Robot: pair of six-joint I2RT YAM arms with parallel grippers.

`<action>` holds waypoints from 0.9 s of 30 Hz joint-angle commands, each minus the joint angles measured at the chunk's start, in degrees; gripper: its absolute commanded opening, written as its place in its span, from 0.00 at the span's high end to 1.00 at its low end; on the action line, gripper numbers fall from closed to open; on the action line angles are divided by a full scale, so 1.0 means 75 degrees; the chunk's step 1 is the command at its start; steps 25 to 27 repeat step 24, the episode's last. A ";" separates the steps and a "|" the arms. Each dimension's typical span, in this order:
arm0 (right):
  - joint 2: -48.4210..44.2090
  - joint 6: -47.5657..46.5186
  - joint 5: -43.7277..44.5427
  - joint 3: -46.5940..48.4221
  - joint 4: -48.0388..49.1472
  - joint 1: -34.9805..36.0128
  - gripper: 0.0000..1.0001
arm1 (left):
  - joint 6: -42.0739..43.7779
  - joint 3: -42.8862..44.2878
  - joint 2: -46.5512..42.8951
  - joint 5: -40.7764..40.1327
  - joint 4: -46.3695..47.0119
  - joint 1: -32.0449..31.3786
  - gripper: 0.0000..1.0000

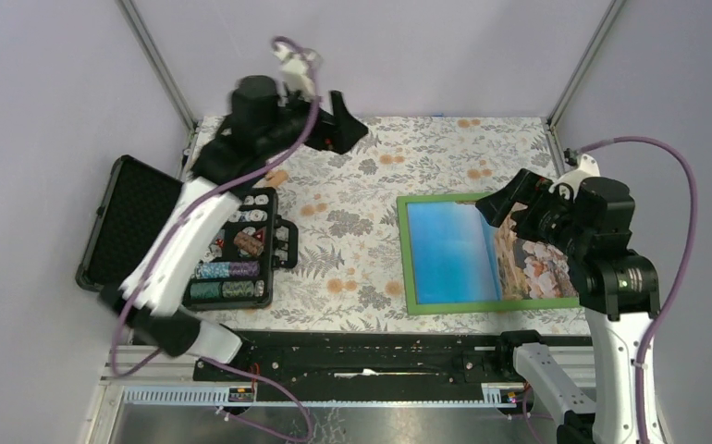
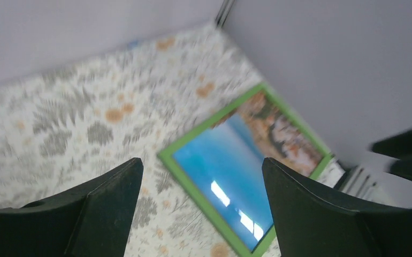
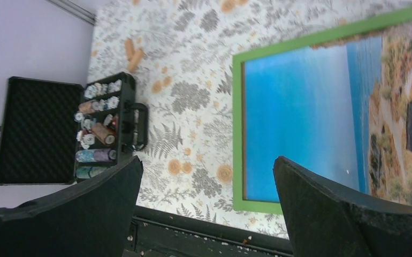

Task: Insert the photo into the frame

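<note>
The green frame [image 1: 405, 254] lies flat on the flowered cloth at the right, front face up. The photo [image 1: 452, 252], blue sea with a rocky coast at its right end, lies inside it. Both show in the left wrist view, frame [image 2: 193, 184] and photo [image 2: 230, 166], and in the right wrist view, frame [image 3: 237, 134] and photo [image 3: 300, 112]. My left gripper [image 1: 343, 128] is open and empty, held high near the back of the table, behind and left of the frame. My right gripper [image 1: 505, 199] is open and empty, raised above the frame's right part.
An open black case of poker chips [image 1: 232, 250] lies at the left, its lid [image 1: 126, 222] folded out; it also shows in the right wrist view [image 3: 105, 128]. A small brown piece [image 1: 276, 176] lies beyond the case. A black rail [image 1: 371, 351] runs along the near edge.
</note>
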 commanded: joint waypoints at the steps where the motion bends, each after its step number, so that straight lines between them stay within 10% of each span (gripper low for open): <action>1: -0.0259 -0.0255 -0.0395 0.0811 0.0124 -0.0005 0.00 | 0.0203 -0.0310 -0.1700 -0.0420 0.0223 -0.0090 0.11; 17: -0.1594 -0.0112 0.0102 0.1525 0.1475 -0.0010 0.00 | 0.0104 -0.1112 -0.5310 -0.0788 0.1475 -0.0090 0.01; 27: -0.1853 -0.0098 0.0599 0.1414 0.1473 -0.0006 0.00 | 0.0287 -0.1237 -0.5387 -0.1028 0.1374 -0.0090 0.01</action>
